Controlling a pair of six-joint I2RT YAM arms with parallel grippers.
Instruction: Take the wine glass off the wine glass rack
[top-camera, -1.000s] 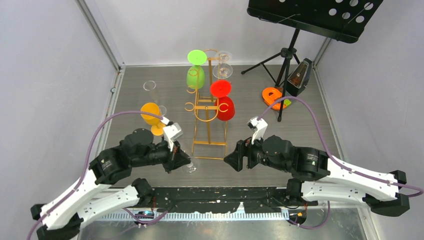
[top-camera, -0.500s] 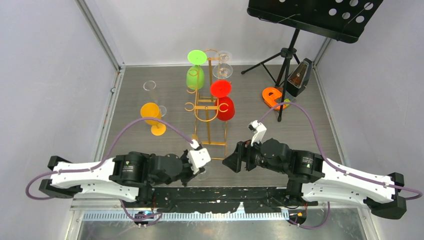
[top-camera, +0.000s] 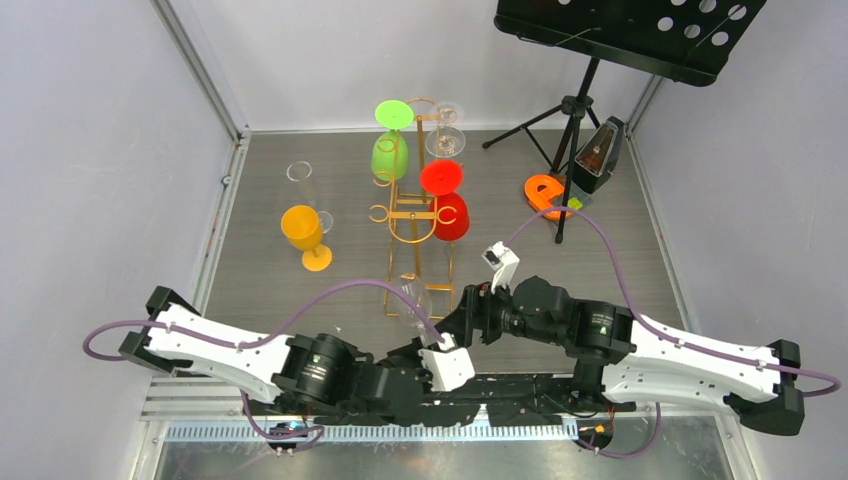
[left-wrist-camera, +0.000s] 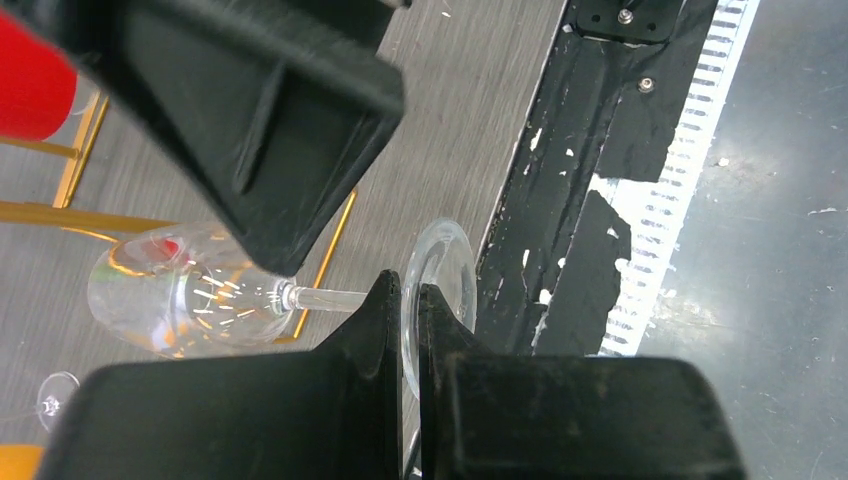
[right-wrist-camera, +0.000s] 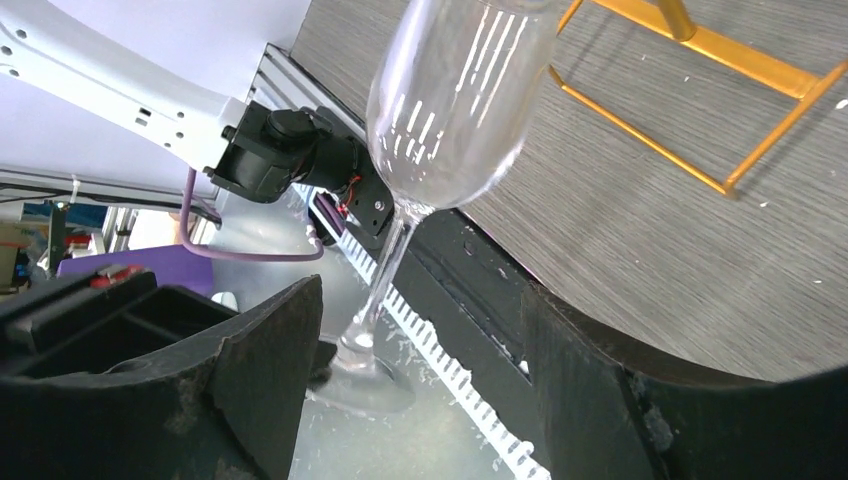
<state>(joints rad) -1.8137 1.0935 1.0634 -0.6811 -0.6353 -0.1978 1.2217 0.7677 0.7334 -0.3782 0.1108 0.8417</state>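
The wine glass (top-camera: 414, 300) is off the hooks of the wine glass rack (top-camera: 418, 225). It sits low in the middle of the top view, just in front of the rack's rectangular base. It is clear, with a rounded bowl, a thin stem and a flat round foot. In the left wrist view the wine glass (left-wrist-camera: 190, 300) lies across the picture, with the bowl at the left over a gold wire of the rack (left-wrist-camera: 80, 215). Whether they touch, I cannot tell.

The left gripper (top-camera: 428, 338) is clamped on the rim of the foot. Its black blocky fingers (left-wrist-camera: 250, 120) press from both sides, and the left gripper (left-wrist-camera: 335, 280) leaves no free gap. The white left arm reaches in from the lower left of the frame and bends low along the near edge.

The right gripper (top-camera: 462, 325) points left toward the glass. In its own view the right gripper (right-wrist-camera: 420, 300) has the fingers (right-wrist-camera: 270, 380) spread wide. The wine glass (right-wrist-camera: 455, 100) shows between them without touching either one. The round labels on the arm joints are too small to read.

The rack is thin gold wire with curled loops. A green glass (top-camera: 390, 150) and a red glass (top-camera: 448, 210) hang on it upside down. An orange glass (top-camera: 303, 232) stands on the grey wood-grain table (top-camera: 540, 260), left of the rack. A black music stand (top-camera: 620, 30) is at the upper right.
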